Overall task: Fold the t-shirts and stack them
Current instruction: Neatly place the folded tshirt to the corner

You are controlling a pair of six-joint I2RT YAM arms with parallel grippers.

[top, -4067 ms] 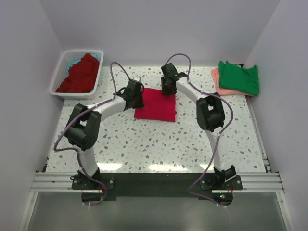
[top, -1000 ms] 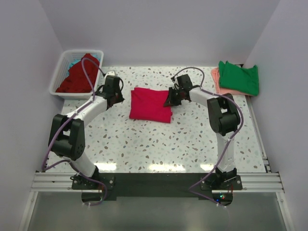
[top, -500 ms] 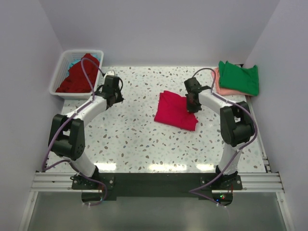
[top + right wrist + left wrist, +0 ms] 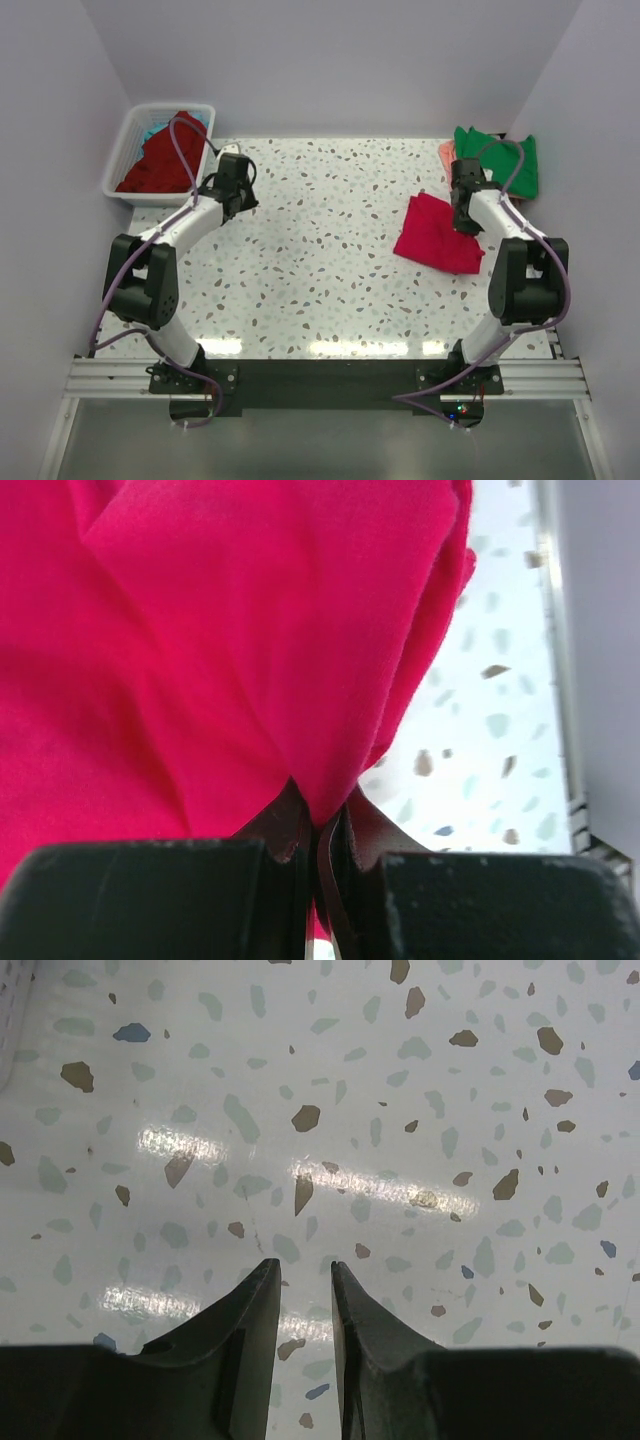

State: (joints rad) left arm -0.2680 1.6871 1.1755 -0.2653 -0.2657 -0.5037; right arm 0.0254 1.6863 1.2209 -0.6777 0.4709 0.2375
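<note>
Your right gripper (image 4: pixel 322 815) pinches a fold of the folded crimson-pink t-shirt (image 4: pixel 437 235), right of centre, likely dragging it to the green t-shirt (image 4: pixel 497 160) stack just beyond; a second ago it lay mid-table. Your left gripper (image 4: pixel 305 1270) hovers far left, jaws narrowly apart, empty, near the white basket (image 4: pixel 118 162).

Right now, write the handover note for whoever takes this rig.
Right gripper: shut on the folded crimson-pink shirt, just short of the stack.
Left gripper: empty, jaws slightly apart, over bare table beside the basket.
Done: green shirt stacked on salmon-pink shirt, far right.
To do: put the crimson one on top, then fold the dark red shirt and teal shirt from the basket.
</note>
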